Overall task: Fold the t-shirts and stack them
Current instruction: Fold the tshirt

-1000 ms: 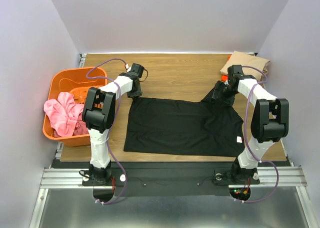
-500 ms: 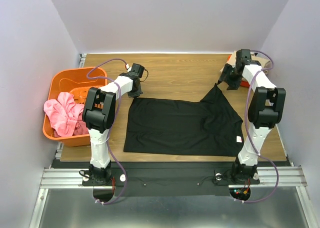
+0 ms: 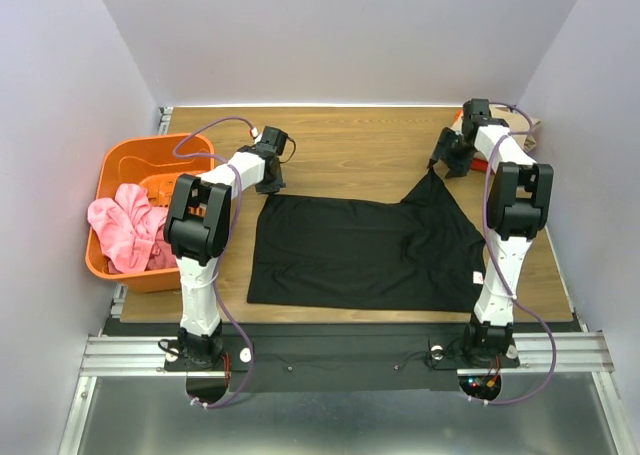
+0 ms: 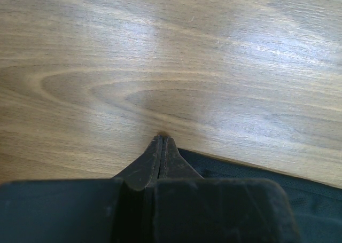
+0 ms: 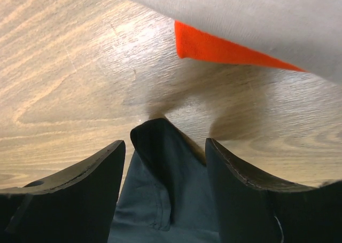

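**A:** Lavender walls, wooden table (image 3: 350,140). How does the black t-shirt (image 3: 360,250) look?

**B:** It's spread flat mid-table with its white tag (image 3: 478,278) at the right. The far-right corner is drawn to a peak.

**A:** Counts?

**B:** Three shirts: that one, plus a tan t-shirt (image 5: 240,13) over an orange t-shirt (image 5: 214,45) at the far right. One basket (image 3: 130,155) holds pink cloth (image 3: 125,225).

**A:** Grippers?

**B:** The left gripper (image 4: 162,140) is pressed together at the far-left corner; I can't tell if cloth is pinched. The right gripper (image 5: 164,144) is spread, straddling the peak.

**A:** Room?

**B:** Bare wood beyond the far hem. The near hem runs close to the table's edge.
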You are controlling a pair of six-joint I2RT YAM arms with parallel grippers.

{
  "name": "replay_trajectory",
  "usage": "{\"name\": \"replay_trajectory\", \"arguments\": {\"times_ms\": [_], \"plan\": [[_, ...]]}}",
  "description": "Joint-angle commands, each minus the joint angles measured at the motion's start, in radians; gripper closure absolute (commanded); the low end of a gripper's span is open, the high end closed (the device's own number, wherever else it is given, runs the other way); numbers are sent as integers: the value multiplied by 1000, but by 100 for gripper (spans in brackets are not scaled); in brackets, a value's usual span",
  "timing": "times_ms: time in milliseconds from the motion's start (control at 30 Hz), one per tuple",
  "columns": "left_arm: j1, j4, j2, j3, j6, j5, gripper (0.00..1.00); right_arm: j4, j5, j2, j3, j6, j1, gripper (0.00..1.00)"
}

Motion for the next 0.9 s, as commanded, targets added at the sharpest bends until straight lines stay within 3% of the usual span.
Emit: {"name": "replay_trajectory", "arguments": {"times_ms": [0, 467, 767, 867], "plan": [[5, -2, -28, -6, -9, 20, 100, 11, -29, -5, 46, 7, 10, 34], [5, -2, -24, -3, -11, 34, 100, 28, -21, -6, 31, -5, 48, 39], [5, -2, -33, -12, -9, 31, 100, 26, -1, 12, 3, -19, 57, 60], [5, -1, -34, -14, -9, 31, 100, 26, 0, 11, -4, -22, 59, 73]]}}
